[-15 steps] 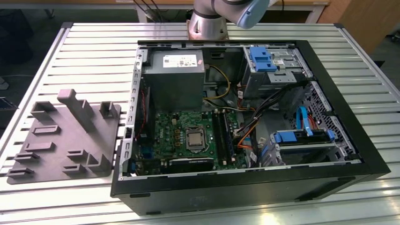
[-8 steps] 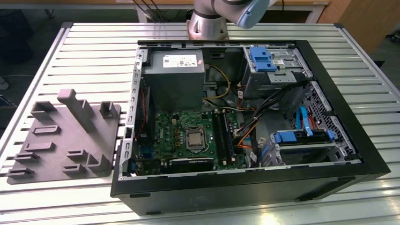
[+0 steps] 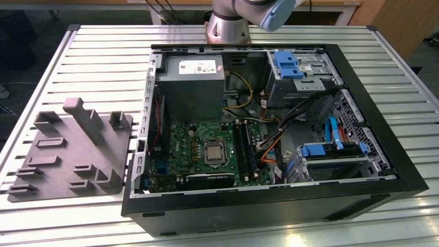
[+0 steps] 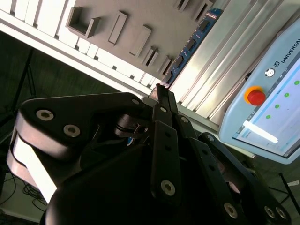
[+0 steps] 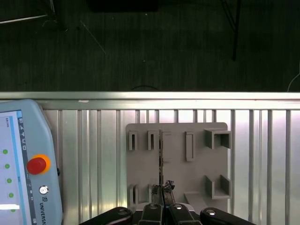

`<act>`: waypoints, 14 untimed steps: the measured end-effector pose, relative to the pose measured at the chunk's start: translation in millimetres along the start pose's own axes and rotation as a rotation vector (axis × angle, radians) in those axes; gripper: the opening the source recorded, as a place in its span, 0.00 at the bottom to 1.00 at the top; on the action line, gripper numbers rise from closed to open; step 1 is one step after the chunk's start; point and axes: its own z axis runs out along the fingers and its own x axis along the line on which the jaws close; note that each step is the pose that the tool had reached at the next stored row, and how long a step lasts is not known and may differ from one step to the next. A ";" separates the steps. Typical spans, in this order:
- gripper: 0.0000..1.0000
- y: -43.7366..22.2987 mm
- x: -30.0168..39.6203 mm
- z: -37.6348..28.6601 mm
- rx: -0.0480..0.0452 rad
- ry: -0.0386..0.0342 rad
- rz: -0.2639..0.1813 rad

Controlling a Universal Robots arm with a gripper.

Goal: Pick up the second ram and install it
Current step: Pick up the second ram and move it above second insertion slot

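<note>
**Gripper and load, seen above the gray fixture (image 5: 178, 173).** My gripper (image 4: 161, 89) is closed on the second ram (image 4: 190, 47). I judge it gripped because the stick sits right at the fingertips in both wrist views. Its long axis lies level, crosswise to the downward-pointing fingers. It is edge-on in the first wrist view, and its chip face shows in the second wrist view. It hangs over the fixture, which lies near one edge of the tabletop (image 3: 103, 56). The memory sockets (image 3: 245, 146) sit inside the open computer case (image 3: 274, 211), just beside the fixture. Count: one arm (image 3: 230, 23), one gripper, one stick, one fixture, one case, one control tablet (image 5: 28, 164). The sockets I cannot count.
</note>
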 end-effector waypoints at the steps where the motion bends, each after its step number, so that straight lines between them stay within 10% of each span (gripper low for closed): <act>1: 0.12 0.1 0.0 -0.7 0.0003 0.0000 0.000; 14: 0.12 1.3 -0.7 -8.6 0.0035 0.0000 0.000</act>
